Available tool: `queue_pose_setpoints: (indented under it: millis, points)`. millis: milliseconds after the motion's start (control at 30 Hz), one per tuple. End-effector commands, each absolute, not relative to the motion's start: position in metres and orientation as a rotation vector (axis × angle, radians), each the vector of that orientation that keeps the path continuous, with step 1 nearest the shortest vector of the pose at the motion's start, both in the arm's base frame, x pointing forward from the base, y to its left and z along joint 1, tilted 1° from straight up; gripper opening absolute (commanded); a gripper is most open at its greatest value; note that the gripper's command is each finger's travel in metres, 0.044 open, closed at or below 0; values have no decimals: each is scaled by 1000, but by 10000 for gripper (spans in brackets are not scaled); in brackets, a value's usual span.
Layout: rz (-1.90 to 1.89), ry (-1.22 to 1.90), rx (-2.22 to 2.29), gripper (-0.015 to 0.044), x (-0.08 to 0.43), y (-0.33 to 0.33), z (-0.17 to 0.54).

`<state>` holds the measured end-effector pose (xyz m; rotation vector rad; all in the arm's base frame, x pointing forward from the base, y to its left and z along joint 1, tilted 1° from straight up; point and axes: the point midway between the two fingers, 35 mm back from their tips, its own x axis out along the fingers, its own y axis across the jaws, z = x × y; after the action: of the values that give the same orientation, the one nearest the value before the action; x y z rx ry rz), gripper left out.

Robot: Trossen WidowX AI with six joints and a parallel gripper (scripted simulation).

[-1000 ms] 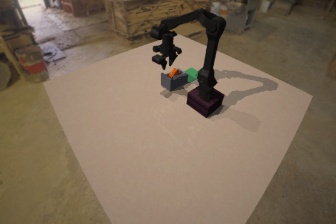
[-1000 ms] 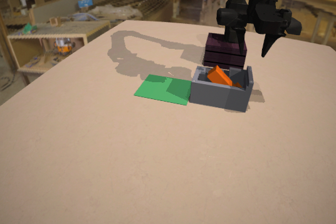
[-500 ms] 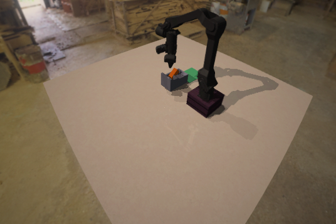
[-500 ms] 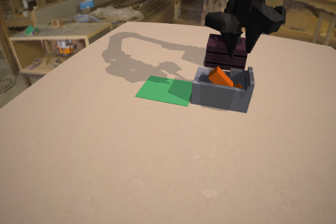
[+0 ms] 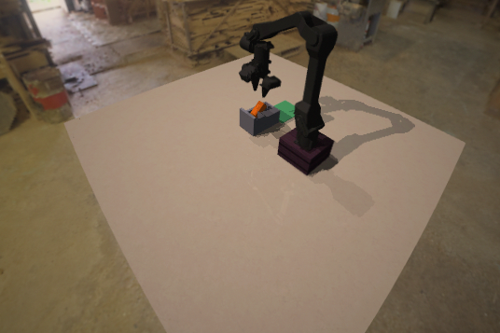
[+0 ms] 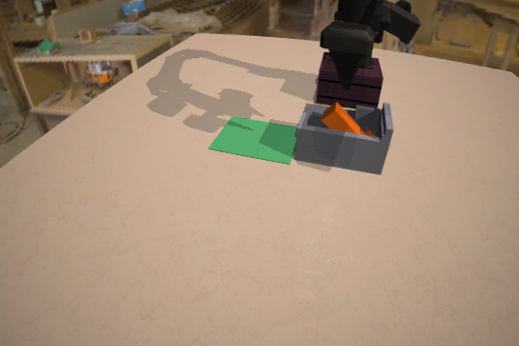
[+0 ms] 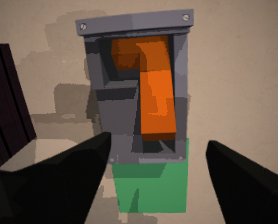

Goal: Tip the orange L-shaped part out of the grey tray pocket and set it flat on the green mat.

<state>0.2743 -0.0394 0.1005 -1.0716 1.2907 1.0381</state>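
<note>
Tipping done: orange part (image 6: 345, 121) tilted up in grey tray (image 6: 339, 152) at centre right. Gripper (image 6: 348, 75) above, jaws wide, empty. Pinch, lift, placing on green mat (image 6: 242, 142) left.

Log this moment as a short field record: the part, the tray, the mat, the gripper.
part: orange L-shaped part, tilted, one end raised above the tray rim, other end down in the pocket
tray: grey tray, on the table
mat: flat green mat, beside the tray, nothing on it
gripper: black parallel-jaw gripper, open, holding nothing, above the tray, apart from the part
task stage: part tipped up, not yet pinched
</note>
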Motion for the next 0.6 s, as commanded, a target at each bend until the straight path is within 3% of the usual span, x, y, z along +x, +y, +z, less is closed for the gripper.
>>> queue_pose_setpoints:
  millis: [0,567]
  points:
    - [1134,1241,-1175,280,274,-47,102]
    - [1134,1241,-1175,280,275,-48,67]
